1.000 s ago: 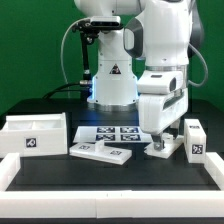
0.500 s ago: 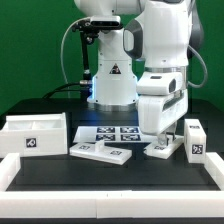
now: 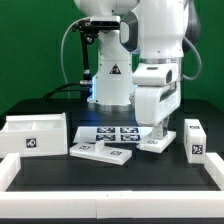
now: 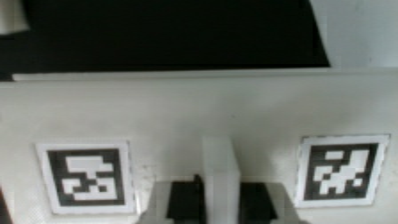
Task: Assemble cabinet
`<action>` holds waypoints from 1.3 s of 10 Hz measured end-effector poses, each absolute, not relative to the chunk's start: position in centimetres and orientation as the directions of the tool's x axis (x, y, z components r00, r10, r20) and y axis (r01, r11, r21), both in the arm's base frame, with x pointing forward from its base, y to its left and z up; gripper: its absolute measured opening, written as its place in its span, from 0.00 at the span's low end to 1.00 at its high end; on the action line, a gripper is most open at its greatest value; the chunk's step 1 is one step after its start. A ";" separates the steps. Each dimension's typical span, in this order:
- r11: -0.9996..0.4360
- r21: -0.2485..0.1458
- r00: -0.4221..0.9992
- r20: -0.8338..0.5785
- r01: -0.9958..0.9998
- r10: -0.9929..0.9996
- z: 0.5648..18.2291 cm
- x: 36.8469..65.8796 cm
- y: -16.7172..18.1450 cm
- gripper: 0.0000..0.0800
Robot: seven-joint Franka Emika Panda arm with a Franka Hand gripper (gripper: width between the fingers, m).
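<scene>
In the exterior view my gripper (image 3: pixel 157 133) reaches down onto a small white cabinet panel (image 3: pixel 153 144) just above the table, right of the middle. In the wrist view that panel (image 4: pixel 196 115) fills the frame, with a square tag on each side. My dark fingers (image 4: pixel 178 200) stand tight on either side of a raised white rib (image 4: pixel 219 185) on it. The gripper (image 4: pixel 219 203) is shut on this rib. The white cabinet box shell (image 3: pixel 35 133) stands at the exterior view's left. Flat tagged panels (image 3: pixel 100 151) lie in front of the middle. A tagged block (image 3: pixel 194 138) stands at the right.
The marker board (image 3: pixel 110 131) lies flat behind the panels, in front of the robot base (image 3: pixel 112 85). A low white rim (image 3: pixel 110 173) runs along the front and sides of the black table. A green wall stands behind.
The arm's wrist has swung up and toward the exterior view's left. The small panel under the gripper went from lying flat on the table to slightly lifted, shifted slightly left.
</scene>
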State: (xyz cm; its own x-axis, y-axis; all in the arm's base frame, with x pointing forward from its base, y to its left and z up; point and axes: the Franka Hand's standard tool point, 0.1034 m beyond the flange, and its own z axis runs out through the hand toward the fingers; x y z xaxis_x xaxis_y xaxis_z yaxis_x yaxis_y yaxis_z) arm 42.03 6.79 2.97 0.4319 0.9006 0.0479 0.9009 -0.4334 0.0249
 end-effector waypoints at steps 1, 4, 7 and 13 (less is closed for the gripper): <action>-0.429 0.019 0.428 0.042 0.903 0.903 2.8 41.4 6.0 0.08; -0.435 -0.008 0.435 0.027 0.901 0.900 1.8 39.3 4.4 0.08; -0.308 0.024 0.306 0.049 0.951 0.951 1.6 39.0 4.7 0.08; -0.217 0.022 0.216 0.046 0.976 0.975 1.3 38.6 4.4 0.08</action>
State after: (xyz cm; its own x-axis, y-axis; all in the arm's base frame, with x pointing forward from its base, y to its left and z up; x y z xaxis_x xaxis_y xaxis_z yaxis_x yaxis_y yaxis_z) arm 38.61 4.38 1.35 0.2163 0.9753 0.0456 0.9758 -0.2175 0.0223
